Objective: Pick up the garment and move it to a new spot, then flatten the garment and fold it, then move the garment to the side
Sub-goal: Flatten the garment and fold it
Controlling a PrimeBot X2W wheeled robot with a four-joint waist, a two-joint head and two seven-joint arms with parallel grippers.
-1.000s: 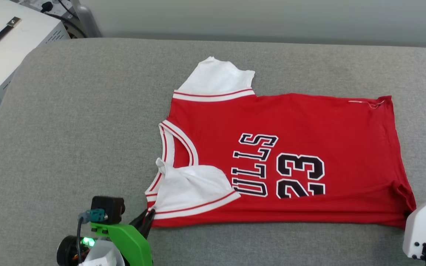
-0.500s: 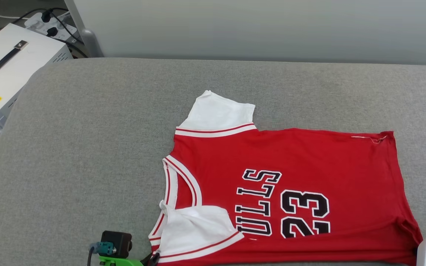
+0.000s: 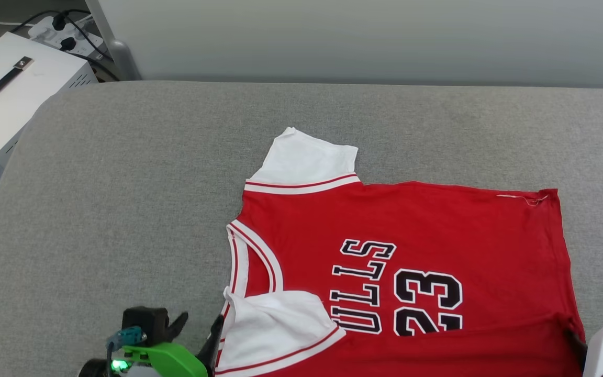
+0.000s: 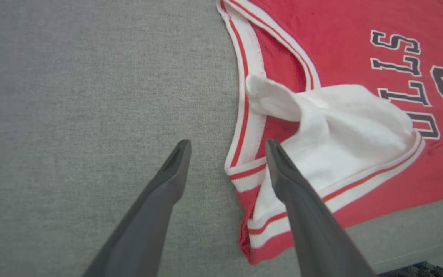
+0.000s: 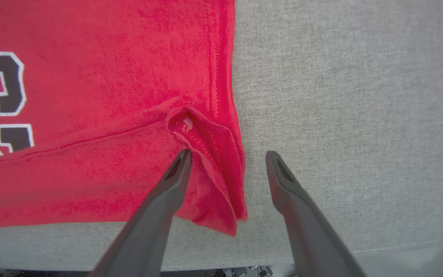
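Garment [image 3: 437, 225], red jersey T-shirt with white short sleeves and black "BULLS 23" print, lies spread flat along the front edge of the grey fabric-padded bench [image 3: 123, 183], collar toward the left edge, hem toward the right, near sleeve folded over the chest. Left tool [image 4: 227, 141] is spread wide, holding nothing, straddling the collar-side edge. Right tool [image 5: 228, 152] is likewise wide apart and empty, straddling the near hem corner.
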